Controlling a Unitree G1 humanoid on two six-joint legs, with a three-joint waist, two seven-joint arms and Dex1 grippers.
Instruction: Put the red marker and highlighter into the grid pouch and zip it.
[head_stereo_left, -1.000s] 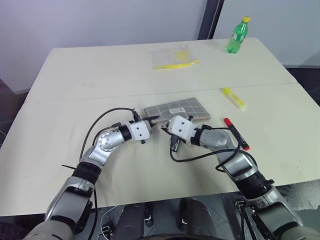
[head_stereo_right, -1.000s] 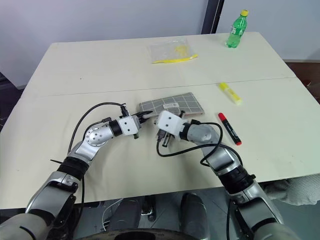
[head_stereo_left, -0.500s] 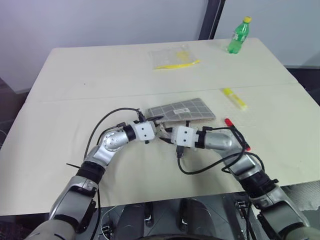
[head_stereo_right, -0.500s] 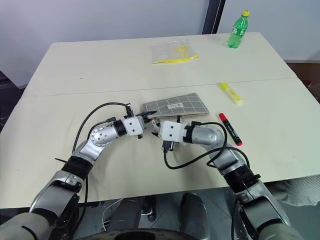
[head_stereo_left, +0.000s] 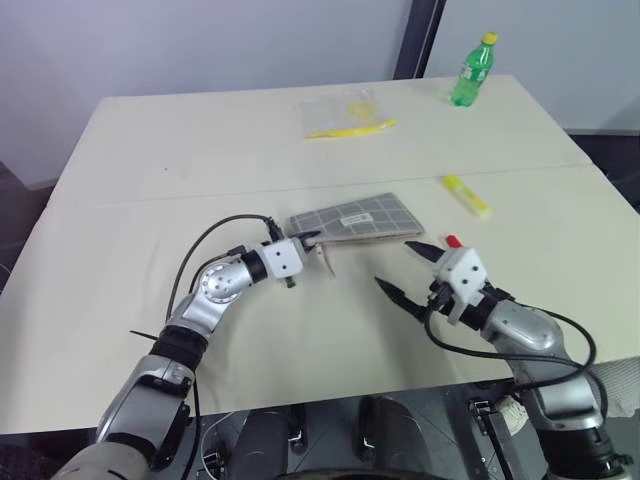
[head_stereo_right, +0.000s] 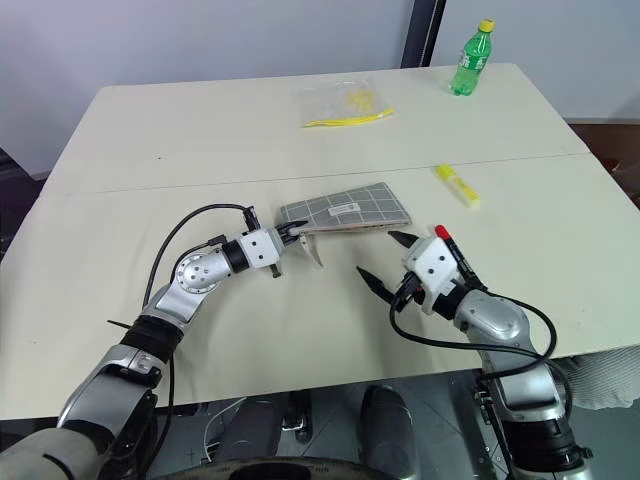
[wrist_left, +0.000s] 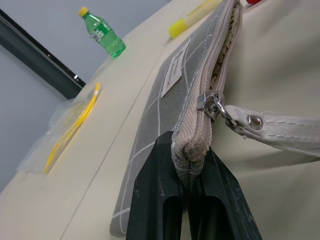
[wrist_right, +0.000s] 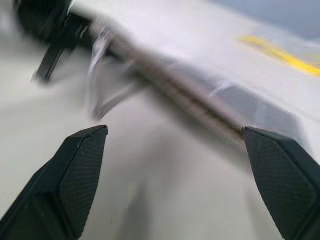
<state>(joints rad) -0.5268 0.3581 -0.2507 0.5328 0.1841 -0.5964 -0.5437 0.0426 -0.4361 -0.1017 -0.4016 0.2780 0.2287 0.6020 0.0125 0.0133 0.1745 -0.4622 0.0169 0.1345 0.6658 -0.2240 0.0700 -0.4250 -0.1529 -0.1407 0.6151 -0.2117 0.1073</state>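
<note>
The grey grid pouch (head_stereo_left: 362, 219) lies mid-table, its left end pinched by my shut left gripper (head_stereo_left: 305, 240). In the left wrist view the zipper slider (wrist_left: 210, 102) sits close to the clamped end, its pull tab (wrist_left: 275, 131) hanging loose, and the zipper line beyond it looks parted. My right gripper (head_stereo_left: 400, 268) hovers open and holds nothing, to the right of the tab and in front of the pouch. Just behind that hand peeks the red cap of the red marker (head_stereo_left: 452, 241); its body is partly hidden. The yellow highlighter (head_stereo_left: 467, 195) lies farther back right.
A clear plastic bag (head_stereo_left: 348, 112) with yellow contents lies at the table's back middle. A green bottle (head_stereo_left: 472, 70) stands at the back right corner. The table's front edge (head_stereo_left: 300, 400) runs close under both arms.
My right gripper opened, let go at the pouch's left end and swung away to the right and toward me. The left gripper kept its grip and place.
</note>
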